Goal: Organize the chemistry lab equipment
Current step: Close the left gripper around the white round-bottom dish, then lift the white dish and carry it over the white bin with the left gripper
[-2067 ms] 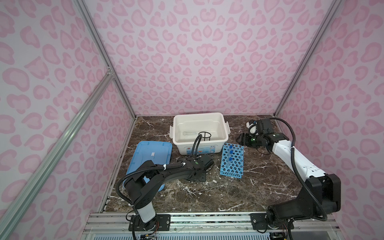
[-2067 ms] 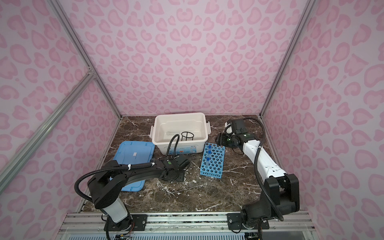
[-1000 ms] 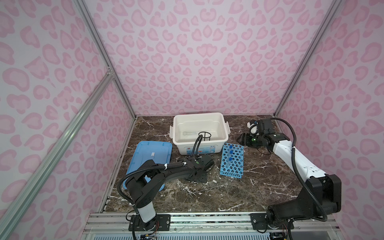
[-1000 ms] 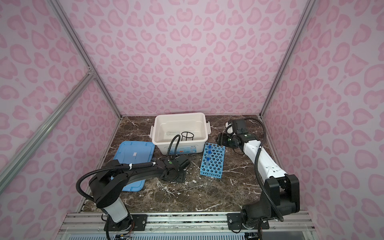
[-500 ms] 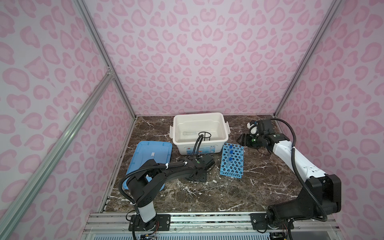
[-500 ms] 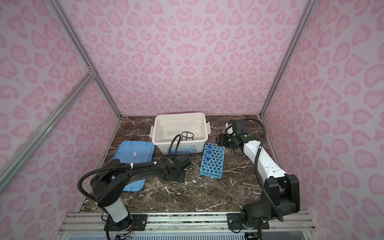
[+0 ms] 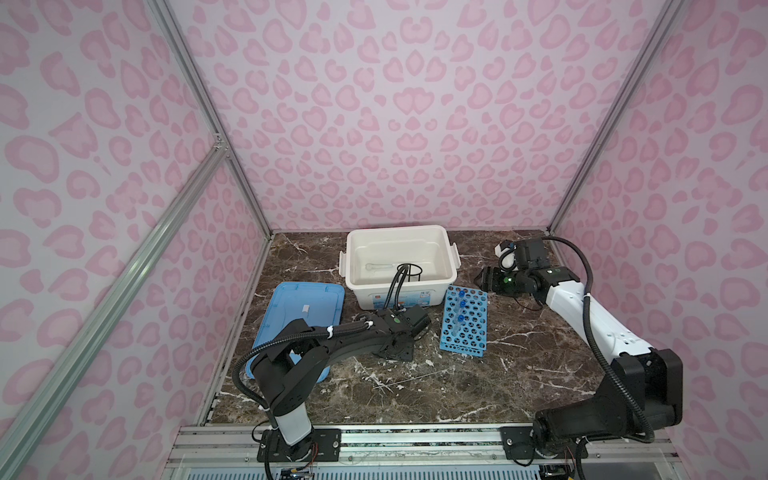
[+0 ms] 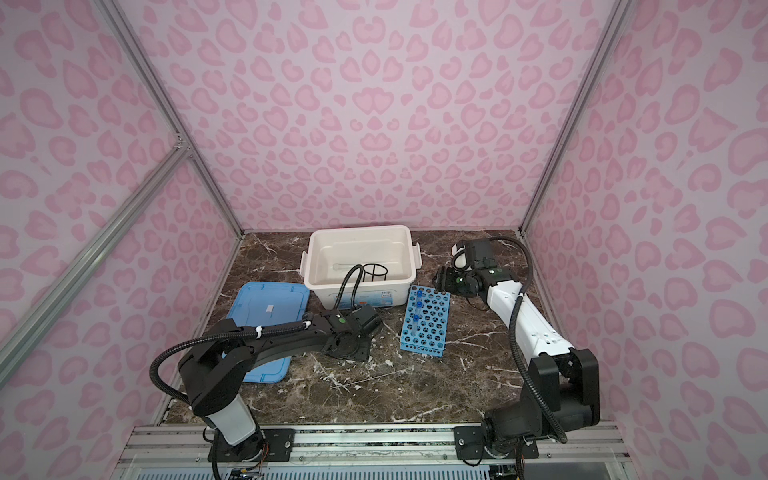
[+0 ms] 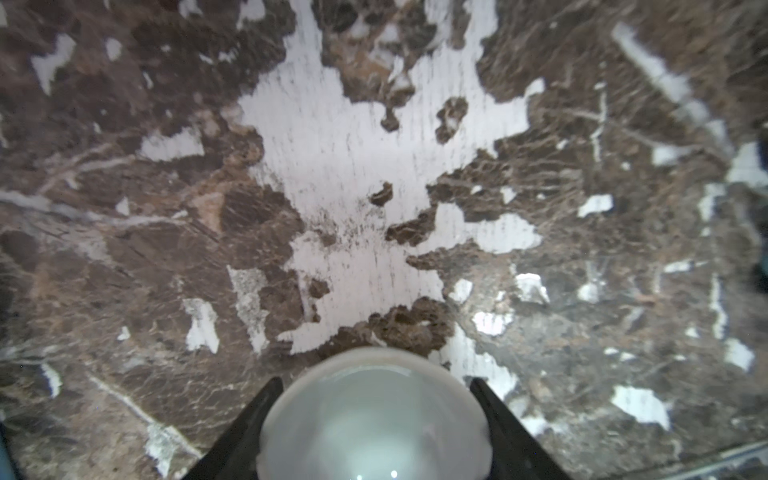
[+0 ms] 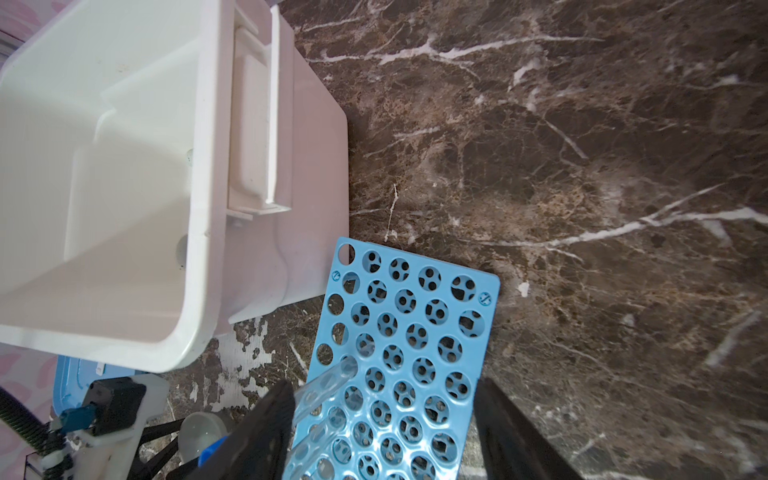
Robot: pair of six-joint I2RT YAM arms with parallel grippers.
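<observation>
White cup (image 9: 372, 419) now pinched in left hand (image 9: 374, 380), jaws just narrowed onto it, low on worktop (image 9: 124, 249), so lift to box (image 7: 399, 230) prob next; right hand (image 10: 384, 386) wide open, empty, over blue rack (image 10: 415, 332); only the wrist cams show the grip, top views hide cup under arm.

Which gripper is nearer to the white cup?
Left. The left gripper has its fingers against both sides of the white cup. The right gripper hangs apart from it, over the blue rack's far end.
</observation>
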